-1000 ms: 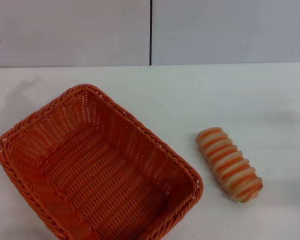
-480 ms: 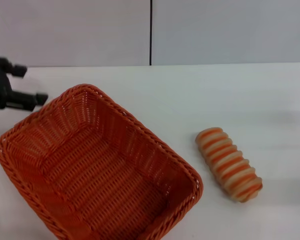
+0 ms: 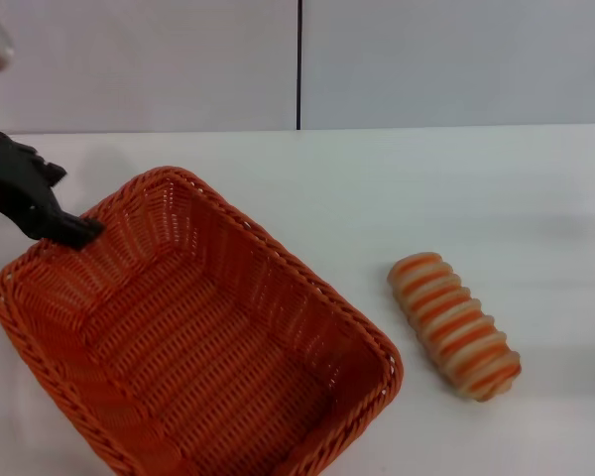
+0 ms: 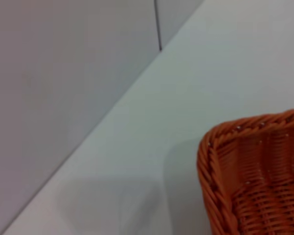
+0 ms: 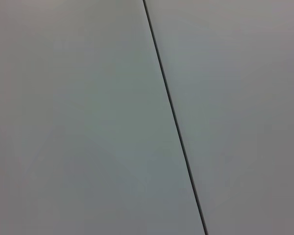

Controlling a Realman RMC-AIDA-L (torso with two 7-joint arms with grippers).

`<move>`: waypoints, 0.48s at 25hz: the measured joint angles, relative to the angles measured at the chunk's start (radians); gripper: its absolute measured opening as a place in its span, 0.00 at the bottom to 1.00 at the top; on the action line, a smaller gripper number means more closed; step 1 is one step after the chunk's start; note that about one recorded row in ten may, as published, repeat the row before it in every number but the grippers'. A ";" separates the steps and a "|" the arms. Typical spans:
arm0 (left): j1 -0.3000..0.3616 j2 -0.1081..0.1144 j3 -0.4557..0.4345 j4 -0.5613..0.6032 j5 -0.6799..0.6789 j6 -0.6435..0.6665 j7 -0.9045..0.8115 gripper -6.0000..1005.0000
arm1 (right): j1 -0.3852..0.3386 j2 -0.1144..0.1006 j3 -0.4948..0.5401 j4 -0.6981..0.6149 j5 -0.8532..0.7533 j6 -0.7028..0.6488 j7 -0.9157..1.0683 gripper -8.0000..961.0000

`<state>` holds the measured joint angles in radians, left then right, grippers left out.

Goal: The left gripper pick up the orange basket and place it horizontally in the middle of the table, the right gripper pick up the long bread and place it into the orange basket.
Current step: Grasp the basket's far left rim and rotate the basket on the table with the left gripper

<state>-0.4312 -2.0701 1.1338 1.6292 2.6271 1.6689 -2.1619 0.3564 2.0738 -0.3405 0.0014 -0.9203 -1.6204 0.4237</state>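
So I'm steering the left gripper (image 3: pixel 64 203) in at the far-left corner of the orange basket (image 3: pixel 193 332), and from the head view the dark jaws are sitting right at the braided rim there, lower tip touching or just about touching the weave. Honestly can't tell if the jaws are wide or narrow; I'm only seeing a black silhouette against the rim, and the left wrist view is showing just that corner of the basket (image 4: pixel 255 176) and none of the fingers. Nothing looks gripped yet as far as I can judge.

Going for the rim makes sense to me: the sides are sloping and the braid is the one thick, firm edge a slim jaw can pinch.

The basket is lying skewed on the counter (image 3: pixel 426 183), over on the left side with its near edge running out of the head view, so it's needing a turn and a shift toward the middle to end up horizontal.

The long bread (image 3: pixel 456 325) is lying on the counter to the right of the basket, near it but apart, angled too. It's waiting for the right gripper, which I'm not seeing anywhere; its wrist view is only showing plain grey panels with a dark seam.
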 joint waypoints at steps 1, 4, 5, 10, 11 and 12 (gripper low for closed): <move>0.000 0.000 0.000 0.000 0.000 0.000 0.000 0.78 | 0.000 0.000 0.000 0.000 0.000 0.000 0.000 0.64; -0.014 -0.001 0.054 -0.024 0.027 -0.008 -0.032 0.78 | -0.003 0.000 0.000 0.000 0.000 -0.001 0.000 0.64; -0.014 -0.001 0.054 -0.024 0.027 -0.008 -0.032 0.78 | -0.003 0.000 0.000 -0.001 0.000 -0.001 0.000 0.64; 0.001 -0.002 0.121 -0.029 0.034 -0.050 -0.067 0.78 | -0.004 0.000 0.003 -0.007 0.000 0.000 0.001 0.63; 0.009 -0.002 0.153 -0.034 0.044 -0.073 -0.078 0.78 | -0.005 0.000 0.002 -0.009 0.000 0.000 0.001 0.63; 0.009 -0.002 0.153 -0.034 0.044 -0.073 -0.078 0.77 | -0.006 0.000 0.001 -0.009 0.000 0.000 0.001 0.63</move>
<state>-0.4217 -2.0725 1.2864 1.5950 2.6711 1.5957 -2.2394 0.3504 2.0739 -0.3395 -0.0079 -0.9203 -1.6201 0.4248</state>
